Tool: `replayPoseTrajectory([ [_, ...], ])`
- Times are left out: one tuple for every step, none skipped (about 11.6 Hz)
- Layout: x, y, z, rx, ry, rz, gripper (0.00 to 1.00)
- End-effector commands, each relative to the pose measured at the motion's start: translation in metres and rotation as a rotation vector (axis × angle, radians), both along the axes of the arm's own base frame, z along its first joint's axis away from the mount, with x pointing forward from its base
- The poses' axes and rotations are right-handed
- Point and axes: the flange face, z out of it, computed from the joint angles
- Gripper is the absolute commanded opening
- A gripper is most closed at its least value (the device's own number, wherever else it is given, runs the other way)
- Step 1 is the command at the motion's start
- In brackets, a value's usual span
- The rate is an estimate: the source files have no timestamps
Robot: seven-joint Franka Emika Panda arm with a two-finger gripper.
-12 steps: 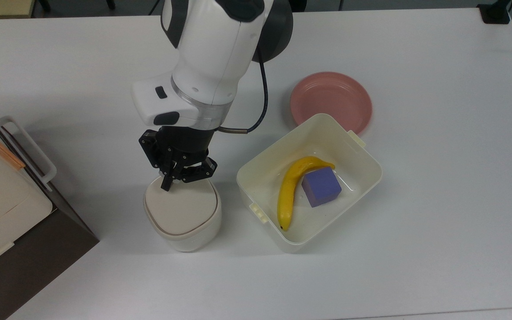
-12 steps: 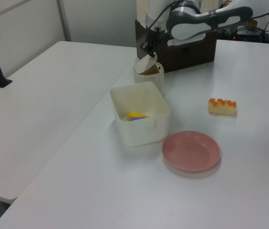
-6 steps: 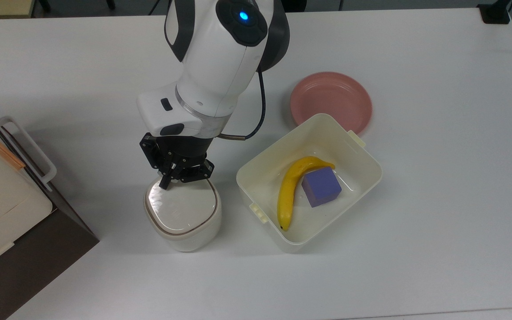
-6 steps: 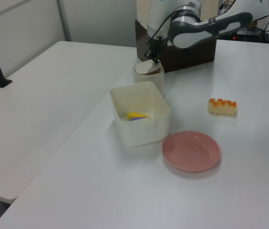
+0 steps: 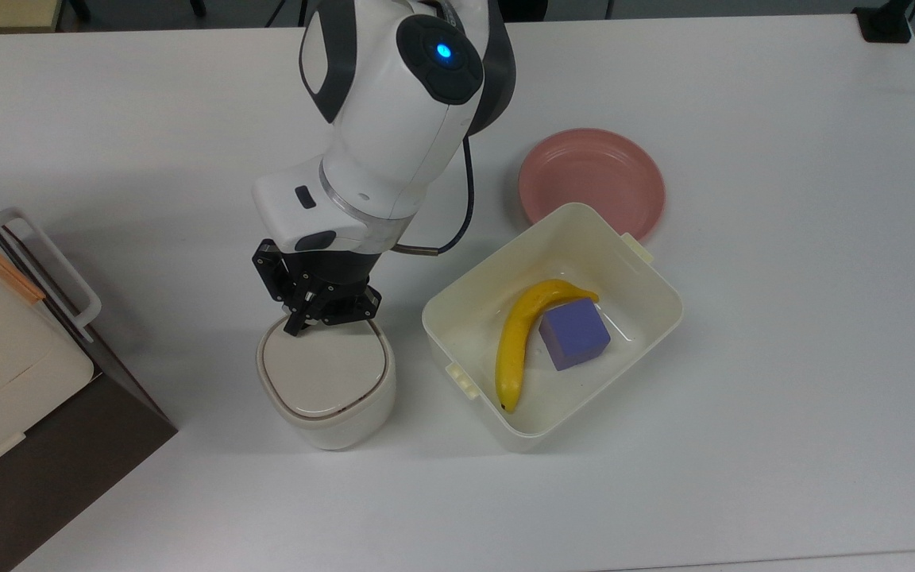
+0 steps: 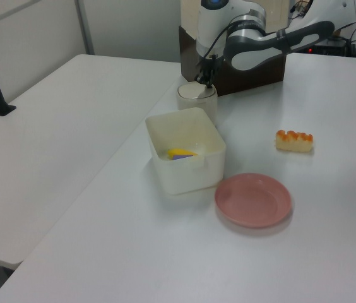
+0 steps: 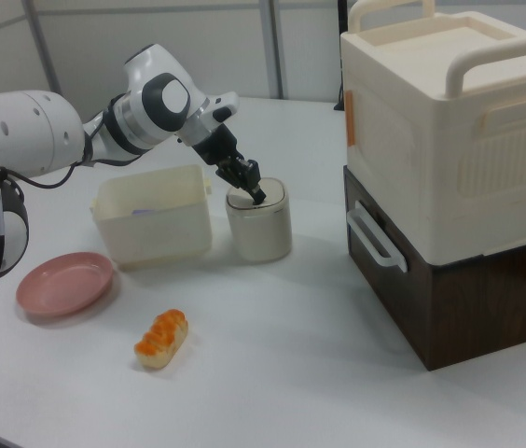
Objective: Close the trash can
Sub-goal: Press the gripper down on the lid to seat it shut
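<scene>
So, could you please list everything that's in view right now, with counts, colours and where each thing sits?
trash can: 1, cream-white, lid down flat, on the table between the box appliance and the tub.
tub: 1, cream, on the top view's right of the trash can.
banana: 1, yellow, lying in the tub.
cube: 1, purple, in the tub against the banana.
plate: 1, pink, on the table behind the tub in the top view.
bread roll: 1, orange-topped, on the table near the plate.
box appliance: 1, cream over dark brown, with handles, at the right view's right.
table: 1, white.
gripper: 1, black, at the back edge of the trash can's lid.
</scene>
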Motion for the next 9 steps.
replayPoseTrajectory([
  [-0.015, 0.002, 0.001, -0.025, 0.038, 0.011, 0.00],
  [-0.017, 0.003, -0.006, -0.027, 0.049, 0.013, 0.00],
  [-0.018, 0.004, -0.009, -0.041, 0.054, 0.019, 0.00],
  [-0.018, 0.004, -0.012, -0.049, 0.052, 0.011, 0.00],
  [-0.019, 0.004, -0.017, -0.061, 0.053, 0.008, 0.00],
  [-0.021, 0.005, -0.023, -0.067, 0.061, 0.012, 0.00],
  [-0.021, 0.005, -0.025, -0.067, 0.064, 0.013, 0.00],
  [-0.021, 0.005, -0.026, -0.068, 0.060, 0.005, 0.00],
  [-0.021, 0.004, -0.026, -0.080, 0.056, 0.006, 0.00],
])
